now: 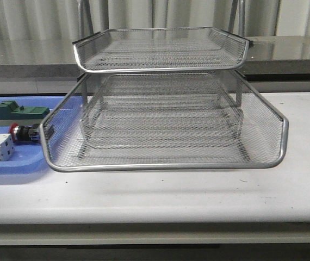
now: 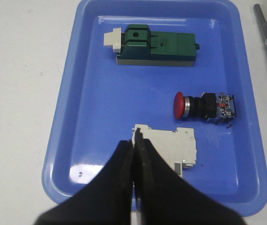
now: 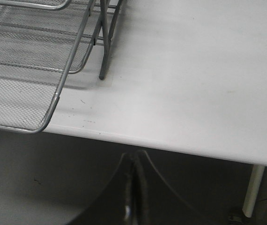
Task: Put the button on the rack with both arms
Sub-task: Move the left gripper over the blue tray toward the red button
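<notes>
Left hand (image 2: 134, 145) and right hand (image 3: 134, 161) both closed, empty

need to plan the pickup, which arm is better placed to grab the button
Left. Its gripper hangs over the blue tray holding the button; the right gripper is off the table's front edge, right of the rack.

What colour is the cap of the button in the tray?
Red. The button shows it best in the left wrist view, lying in the blue tray.

Lab bench — white table (image 1: 285, 190), curtain backdrop (image 1: 30, 19), elec. parts.
</notes>
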`<state>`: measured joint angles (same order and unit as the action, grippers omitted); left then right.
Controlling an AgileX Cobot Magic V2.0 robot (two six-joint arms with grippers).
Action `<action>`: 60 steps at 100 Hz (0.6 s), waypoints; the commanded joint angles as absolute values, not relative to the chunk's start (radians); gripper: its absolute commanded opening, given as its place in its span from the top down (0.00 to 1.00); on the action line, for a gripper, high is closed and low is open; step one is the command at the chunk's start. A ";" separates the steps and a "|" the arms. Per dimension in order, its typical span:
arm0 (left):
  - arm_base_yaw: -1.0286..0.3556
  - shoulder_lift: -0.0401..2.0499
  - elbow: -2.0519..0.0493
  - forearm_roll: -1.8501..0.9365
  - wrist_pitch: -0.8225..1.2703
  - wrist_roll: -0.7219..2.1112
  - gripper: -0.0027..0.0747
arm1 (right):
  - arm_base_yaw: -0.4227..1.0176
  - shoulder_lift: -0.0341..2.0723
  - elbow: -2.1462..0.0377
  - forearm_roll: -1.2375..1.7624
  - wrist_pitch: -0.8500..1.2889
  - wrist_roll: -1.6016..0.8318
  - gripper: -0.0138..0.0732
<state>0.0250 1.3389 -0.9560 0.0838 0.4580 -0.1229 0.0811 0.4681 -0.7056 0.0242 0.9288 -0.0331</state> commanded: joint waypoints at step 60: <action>0.025 1.318 -0.995 0.087 0.455 -0.126 0.13 | 0.073 0.474 -0.728 0.021 0.865 -0.034 0.92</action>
